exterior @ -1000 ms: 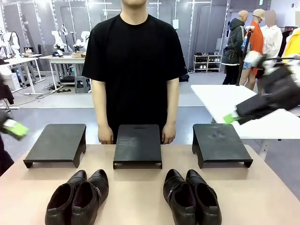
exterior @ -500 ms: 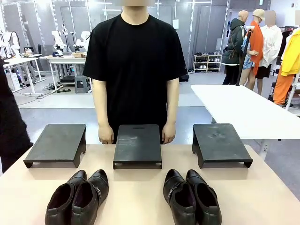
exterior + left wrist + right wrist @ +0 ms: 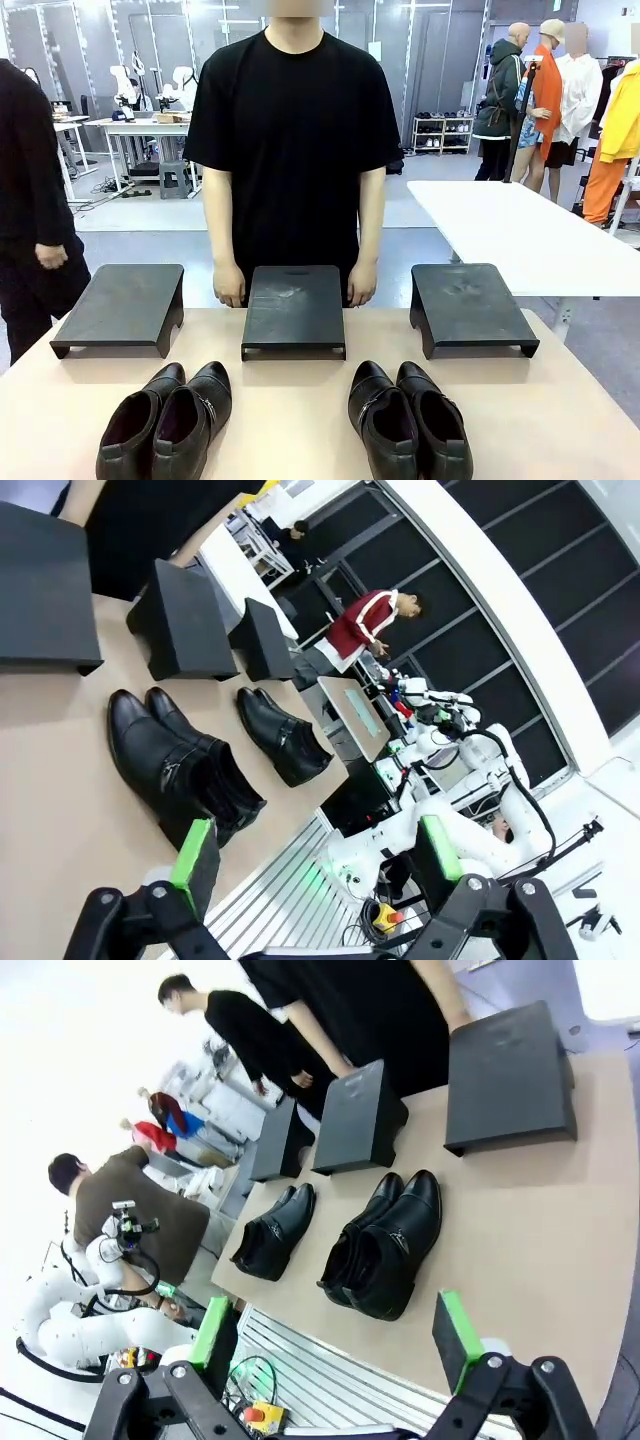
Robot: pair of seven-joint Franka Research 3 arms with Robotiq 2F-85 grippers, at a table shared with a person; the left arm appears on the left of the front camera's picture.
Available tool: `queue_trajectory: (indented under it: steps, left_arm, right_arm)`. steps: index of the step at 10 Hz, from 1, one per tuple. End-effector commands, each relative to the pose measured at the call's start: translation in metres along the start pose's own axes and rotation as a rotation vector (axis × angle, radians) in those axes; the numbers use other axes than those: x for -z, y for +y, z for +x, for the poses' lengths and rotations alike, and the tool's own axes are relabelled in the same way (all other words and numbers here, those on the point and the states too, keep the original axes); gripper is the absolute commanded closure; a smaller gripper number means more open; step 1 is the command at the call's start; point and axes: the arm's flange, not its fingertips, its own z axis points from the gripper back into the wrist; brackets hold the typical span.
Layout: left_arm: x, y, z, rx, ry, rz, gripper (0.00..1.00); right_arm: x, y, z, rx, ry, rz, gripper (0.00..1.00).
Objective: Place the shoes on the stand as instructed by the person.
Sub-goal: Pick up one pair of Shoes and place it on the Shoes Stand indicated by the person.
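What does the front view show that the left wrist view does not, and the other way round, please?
Front view: the person's hands hang at the table's far edge, one at each side of the middle stand, and a bystander in black stands at picture left. Left wrist view: the left gripper, open with nothing between its green pads, and a person in a red jacket far off. Both: three empty black stands, and a left pair and a right pair of black dress shoes on the tan table.

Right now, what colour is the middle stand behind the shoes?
The middle stand is matte black, best seen in the front view.
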Motion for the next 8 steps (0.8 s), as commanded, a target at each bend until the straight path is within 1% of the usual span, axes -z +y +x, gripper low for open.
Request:
queue_trajectory:
  steps: [1, 2, 3, 4, 8]
  left_arm:
    - [0.001, -0.014, 0.002, 0.03, -0.001, 0.025, 0.0]
    - [0.004, -0.014, 0.006, 0.041, -0.009, 0.036, 0.0]
    - [0.009, -0.014, 0.01, 0.073, 0.0, 0.035, 0.0]
    - [-0.003, -0.008, 0.001, 0.006, 0.001, 0.038, 0.0]
    - [-0.003, -0.008, 0.001, 0.006, 0.001, 0.038, 0.0]
  right_arm:
    - [0.029, -0.007, -0.047, -0.001, -0.021, 0.024, 0.0]
    - [0.033, -0.011, -0.044, 0.017, -0.028, 0.015, 0.0]
    - [-0.009, -0.006, -0.008, 0.014, -0.014, 0.003, 0.0]
    - [-0.009, -0.006, -0.008, 0.014, -0.014, 0.003, 0.0]
    - [-0.009, -0.006, -0.008, 0.014, -0.014, 0.003, 0.0]
